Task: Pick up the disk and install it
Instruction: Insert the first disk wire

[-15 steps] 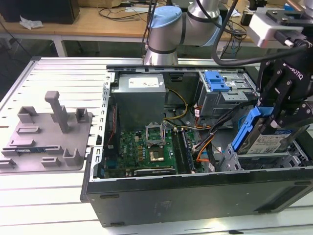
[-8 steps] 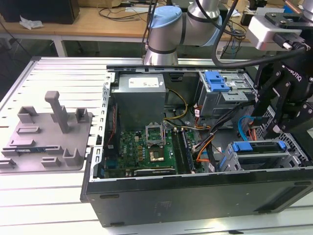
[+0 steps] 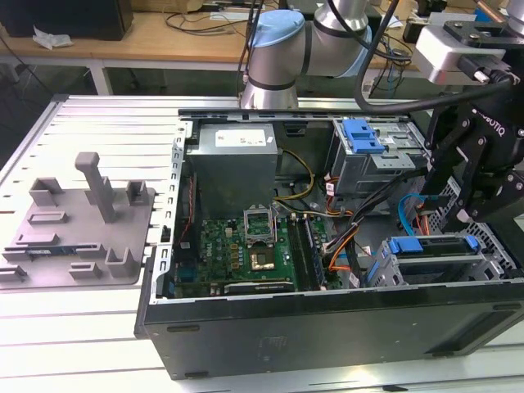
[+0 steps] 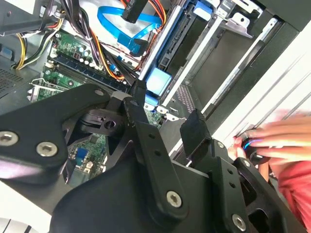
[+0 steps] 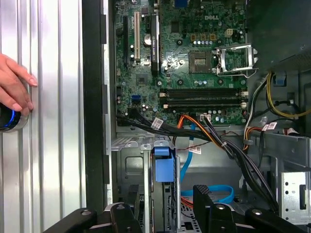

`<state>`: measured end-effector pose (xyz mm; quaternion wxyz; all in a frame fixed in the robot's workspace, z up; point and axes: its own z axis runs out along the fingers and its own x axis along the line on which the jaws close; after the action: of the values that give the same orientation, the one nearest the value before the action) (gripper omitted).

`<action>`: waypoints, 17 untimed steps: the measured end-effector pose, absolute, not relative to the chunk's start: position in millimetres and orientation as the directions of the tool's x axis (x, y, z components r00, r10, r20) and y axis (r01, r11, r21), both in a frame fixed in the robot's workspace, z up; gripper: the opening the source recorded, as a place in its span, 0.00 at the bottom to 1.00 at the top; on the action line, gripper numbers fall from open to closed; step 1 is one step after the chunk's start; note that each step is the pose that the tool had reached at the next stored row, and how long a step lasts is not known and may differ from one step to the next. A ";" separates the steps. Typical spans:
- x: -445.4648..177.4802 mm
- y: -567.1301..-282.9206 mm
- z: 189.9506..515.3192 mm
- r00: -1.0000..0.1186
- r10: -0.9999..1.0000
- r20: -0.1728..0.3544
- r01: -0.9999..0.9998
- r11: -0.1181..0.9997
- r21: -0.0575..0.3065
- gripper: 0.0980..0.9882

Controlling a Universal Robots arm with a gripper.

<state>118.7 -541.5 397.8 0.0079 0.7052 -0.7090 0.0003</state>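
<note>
A ribbed aluminium table (image 3: 90,323) carries an open black steel computer case (image 3: 327,327), and wooden benches stand along the top of the exterior view. On the table at the exterior view's left lies a grey plastic fixture tray with upright posts (image 3: 82,221). Inside the case, a green motherboard (image 3: 246,246) takes up the lower middle, and a blue plastic latch (image 3: 363,135) sits on a grey metal drive cage (image 3: 381,160) at the upper right.

The flat silver metal disk in its blue plastic carrier bracket (image 3: 434,248) rests in a second grey cage at the lower right of the exterior view. Its blue bracket ends show on both sides. In both wrist views the blue bracket tab (image 5: 163,167) (image 4: 158,80) lies just beyond the fingertips.

The black two-finger gripper (image 3: 455,209) on the silver robot arm (image 3: 274,57) hangs just above that disk. In both wrist views the gripper (image 4: 166,107) (image 5: 167,194) has its fingers spread wide, with nothing held between them and no contact with the disk.

A person's hand (image 5: 14,90) rests on a round blue-lit button (image 5: 9,120) on the table beside the case.
</note>
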 end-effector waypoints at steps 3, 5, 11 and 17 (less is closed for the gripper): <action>118.7 -541.6 397.8 -0.005 -1.000 0.012 -1.000 0.005 0.011 0.52; 118.7 -541.5 397.8 -0.005 -1.000 0.012 -1.000 0.005 0.011 0.52; 118.7 -502.2 397.7 -0.005 -0.997 0.076 -1.000 0.006 0.011 0.52; 139.9 -468.5 397.4 -0.005 -0.996 0.084 -1.000 0.006 0.013 0.52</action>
<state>139.9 -468.5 397.4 0.0346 0.7045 -0.7085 0.0251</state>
